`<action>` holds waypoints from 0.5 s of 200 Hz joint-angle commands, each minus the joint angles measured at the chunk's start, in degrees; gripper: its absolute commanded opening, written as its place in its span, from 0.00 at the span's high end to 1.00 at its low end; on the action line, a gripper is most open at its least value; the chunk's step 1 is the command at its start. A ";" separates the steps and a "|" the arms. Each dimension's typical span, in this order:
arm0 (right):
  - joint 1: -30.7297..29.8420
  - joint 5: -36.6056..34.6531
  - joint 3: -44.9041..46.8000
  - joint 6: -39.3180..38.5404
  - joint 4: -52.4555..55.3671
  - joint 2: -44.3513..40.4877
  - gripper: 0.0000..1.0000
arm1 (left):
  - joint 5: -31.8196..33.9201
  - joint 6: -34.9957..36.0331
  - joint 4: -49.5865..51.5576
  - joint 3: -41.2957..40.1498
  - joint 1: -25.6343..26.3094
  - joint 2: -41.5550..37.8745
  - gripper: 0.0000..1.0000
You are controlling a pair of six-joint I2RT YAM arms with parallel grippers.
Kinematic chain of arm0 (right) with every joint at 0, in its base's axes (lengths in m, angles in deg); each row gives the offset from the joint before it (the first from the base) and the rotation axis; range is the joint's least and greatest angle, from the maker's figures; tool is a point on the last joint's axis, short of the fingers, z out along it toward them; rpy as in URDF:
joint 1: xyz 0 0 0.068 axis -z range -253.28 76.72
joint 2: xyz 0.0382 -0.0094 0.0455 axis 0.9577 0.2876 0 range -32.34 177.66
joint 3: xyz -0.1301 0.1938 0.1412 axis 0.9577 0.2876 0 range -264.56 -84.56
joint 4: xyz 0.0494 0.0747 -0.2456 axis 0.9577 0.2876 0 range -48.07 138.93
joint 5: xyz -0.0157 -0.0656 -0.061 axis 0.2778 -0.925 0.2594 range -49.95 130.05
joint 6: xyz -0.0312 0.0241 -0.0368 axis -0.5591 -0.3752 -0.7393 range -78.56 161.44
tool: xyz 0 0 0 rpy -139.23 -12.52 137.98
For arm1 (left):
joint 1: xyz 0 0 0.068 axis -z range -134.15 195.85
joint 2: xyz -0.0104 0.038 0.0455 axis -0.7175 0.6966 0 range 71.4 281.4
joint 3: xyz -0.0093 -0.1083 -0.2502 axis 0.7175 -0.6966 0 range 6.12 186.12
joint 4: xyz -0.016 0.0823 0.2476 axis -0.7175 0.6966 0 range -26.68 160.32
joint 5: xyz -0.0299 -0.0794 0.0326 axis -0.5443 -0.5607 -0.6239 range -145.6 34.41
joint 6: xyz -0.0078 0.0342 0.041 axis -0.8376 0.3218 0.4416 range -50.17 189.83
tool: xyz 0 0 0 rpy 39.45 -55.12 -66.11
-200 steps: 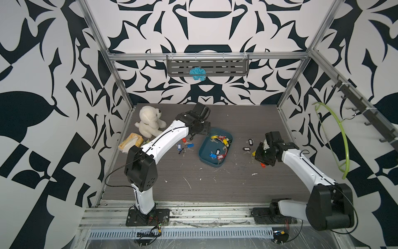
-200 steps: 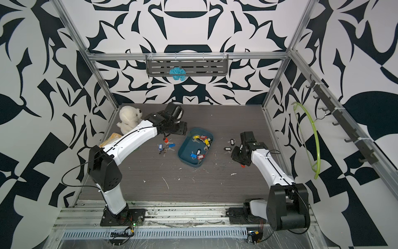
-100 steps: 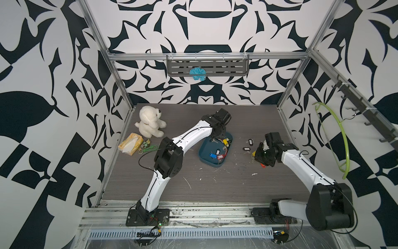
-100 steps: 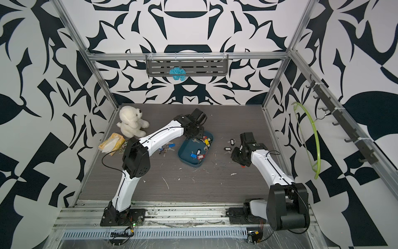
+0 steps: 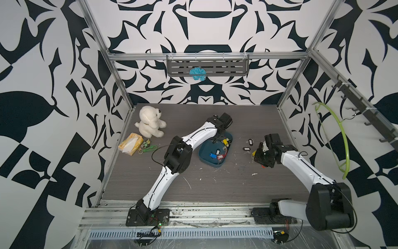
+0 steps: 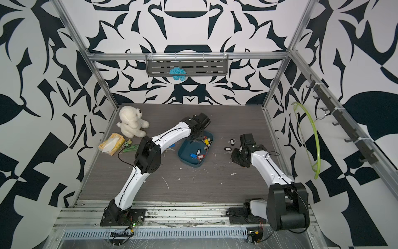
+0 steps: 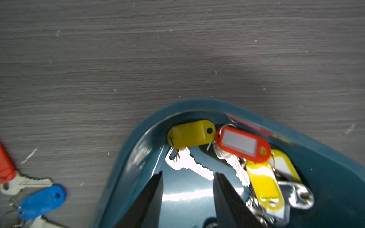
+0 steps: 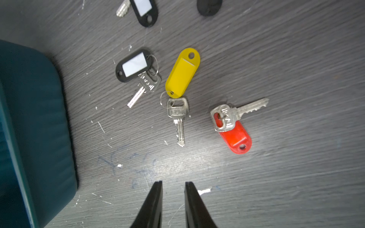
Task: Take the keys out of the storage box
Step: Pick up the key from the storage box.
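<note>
Your left gripper (image 7: 187, 173) is down in the storage box (image 7: 126, 158), jaws apart, with the blade tip of the yellow-tagged key (image 7: 189, 161) just beyond them, not clamped. More keys (image 7: 243, 144) are piled beside it in the box. Your right gripper (image 8: 173, 182) is outside the box, its gap narrow and empty. Loose keys (image 8: 182, 73) lie on the table (image 8: 296, 59) near the box.

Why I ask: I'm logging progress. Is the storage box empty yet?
Not empty: the storage box holds several keys with yellow, red and blue tags, and the left gripper hangs open over it.
</note>
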 commanded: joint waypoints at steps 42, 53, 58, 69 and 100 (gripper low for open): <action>0.10 2.43 1.03 -2.12 -2.21 2.30 0.75 | 3.66 -5.78 2.74 5.46 -0.05 4.92 0.55; 0.12 2.82 1.20 -2.29 -2.26 2.39 0.75 | 4.00 -6.63 2.67 5.30 -0.22 5.33 0.56; 0.12 3.03 1.33 -2.33 -2.30 2.39 0.75 | 4.00 -6.99 2.58 5.20 -0.31 5.49 0.57; 0.11 3.56 1.55 -2.36 -2.48 2.32 0.75 | 4.07 -7.87 2.32 5.11 -0.40 5.85 0.58; 0.15 4.40 2.17 -2.38 -2.92 1.79 0.76 | 3.83 -9.69 2.18 5.28 -0.58 6.99 0.60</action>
